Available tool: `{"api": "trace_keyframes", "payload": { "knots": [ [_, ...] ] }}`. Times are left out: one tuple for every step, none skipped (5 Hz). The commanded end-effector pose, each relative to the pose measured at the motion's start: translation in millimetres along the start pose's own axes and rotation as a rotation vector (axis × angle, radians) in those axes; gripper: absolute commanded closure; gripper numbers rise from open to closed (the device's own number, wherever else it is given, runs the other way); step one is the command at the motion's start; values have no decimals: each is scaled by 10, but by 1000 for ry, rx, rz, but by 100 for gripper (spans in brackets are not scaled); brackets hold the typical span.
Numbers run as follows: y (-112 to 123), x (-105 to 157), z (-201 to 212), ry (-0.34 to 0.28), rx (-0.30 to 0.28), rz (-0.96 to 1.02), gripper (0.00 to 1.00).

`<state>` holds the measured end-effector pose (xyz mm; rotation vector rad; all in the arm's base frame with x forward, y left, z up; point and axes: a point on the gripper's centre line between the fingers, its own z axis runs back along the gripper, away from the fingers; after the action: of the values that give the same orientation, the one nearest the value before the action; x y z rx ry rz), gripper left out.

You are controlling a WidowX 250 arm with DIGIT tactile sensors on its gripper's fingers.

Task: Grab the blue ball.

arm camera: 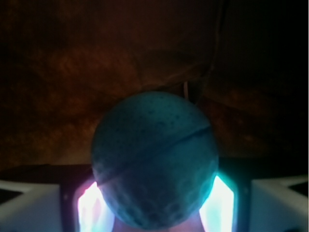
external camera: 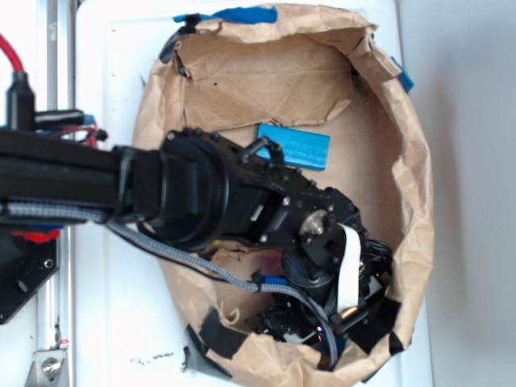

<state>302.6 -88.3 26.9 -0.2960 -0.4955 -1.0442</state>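
Exterior view: the black arm [external camera: 161, 193] of the robot reaches from the left over a crumpled brown paper enclosure [external camera: 411, 201] whose rim is fixed with blue tape strips [external camera: 242, 14] and black tape [external camera: 222, 334]. Inside, a flat blue block [external camera: 295, 146] lies on the paper floor just above the arm's wrist. The gripper [external camera: 339, 322] sits low in the enclosure's lower right corner, where the blue ball cannot be made out. Wrist view: the blue ball [arm camera: 154, 159], teal with a dark seam line across it, fills the centre of the frame, held between the two pale, glowing fingers [arm camera: 89, 208], which press against its left and right flanks; dark brown paper lies behind
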Motion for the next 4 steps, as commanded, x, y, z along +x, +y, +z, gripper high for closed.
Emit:
{"api": "trace_keyframes", "payload": {
  "knots": [
    [35,73,448,19,79,3,100],
    [78,86,831,111,176,105,100],
    [90,140,1271,368,239,322,100],
    [27,126,1597,508,203,535,100]
  ]
}}
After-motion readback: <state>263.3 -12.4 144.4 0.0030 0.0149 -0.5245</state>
